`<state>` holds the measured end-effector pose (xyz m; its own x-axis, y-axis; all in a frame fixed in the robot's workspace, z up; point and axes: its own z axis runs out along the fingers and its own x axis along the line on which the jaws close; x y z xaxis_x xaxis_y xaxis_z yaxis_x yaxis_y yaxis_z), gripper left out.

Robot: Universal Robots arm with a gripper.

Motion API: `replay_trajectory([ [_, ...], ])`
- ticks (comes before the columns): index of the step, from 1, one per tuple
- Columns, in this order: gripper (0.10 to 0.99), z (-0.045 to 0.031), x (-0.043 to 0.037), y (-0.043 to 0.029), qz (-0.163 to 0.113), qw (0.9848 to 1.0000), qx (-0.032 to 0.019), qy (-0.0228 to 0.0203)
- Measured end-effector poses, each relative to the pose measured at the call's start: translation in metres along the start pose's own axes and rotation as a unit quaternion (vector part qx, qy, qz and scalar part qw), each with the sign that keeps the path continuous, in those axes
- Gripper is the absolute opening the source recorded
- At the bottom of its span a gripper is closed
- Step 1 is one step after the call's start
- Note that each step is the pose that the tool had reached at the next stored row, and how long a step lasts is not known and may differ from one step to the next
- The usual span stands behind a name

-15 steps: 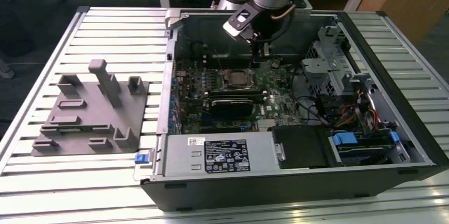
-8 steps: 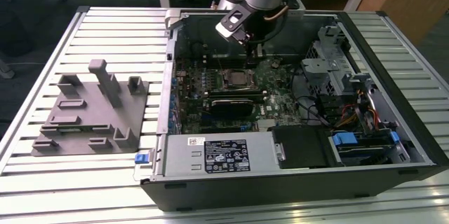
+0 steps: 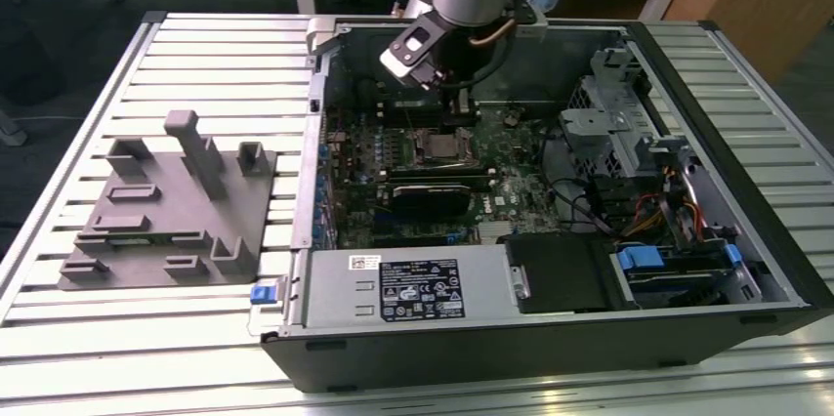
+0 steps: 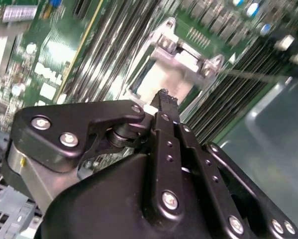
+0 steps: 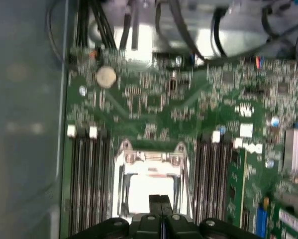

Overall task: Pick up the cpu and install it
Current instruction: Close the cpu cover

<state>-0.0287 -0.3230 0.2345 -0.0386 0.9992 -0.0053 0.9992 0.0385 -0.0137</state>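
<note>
Looks mostly done to me: the cpu (image 5: 145, 187) sits pale and flat inside the motherboard socket frame (image 5: 123, 160) in the open computer case (image 3: 521, 353), with the end effector (image 5: 161, 201) pinched closed on nothing right above it, though I can't tell if it's fully seated or clamped down.

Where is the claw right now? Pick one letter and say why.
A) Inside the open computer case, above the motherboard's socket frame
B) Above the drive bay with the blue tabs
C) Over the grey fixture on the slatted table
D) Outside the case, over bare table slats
A: in the exterior view the claw hangs inside the open computer case, and the first wrist view shows the socket frame directly below it.
</note>
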Motion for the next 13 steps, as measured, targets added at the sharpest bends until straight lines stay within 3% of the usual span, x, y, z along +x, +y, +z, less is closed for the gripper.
replay_trajectory([
  [2, 0.106, 0.0011, 0.0002, -0.0054, 0.000, 1.0000, 0.0000, -0.0001],
  [7, 0.106, 0.0029, 0.0004, -0.0104, 0.000, 1.0000, -0.0007, 0.0000],
  [10, 0.106, 0.0066, 0.0007, -0.0172, 0.000, 1.0000, -0.0007, 0.0000],
  [13, 0.106, 0.0119, 0.0008, -0.0198, 0.000, 1.0000, -0.0006, -0.0001],
])
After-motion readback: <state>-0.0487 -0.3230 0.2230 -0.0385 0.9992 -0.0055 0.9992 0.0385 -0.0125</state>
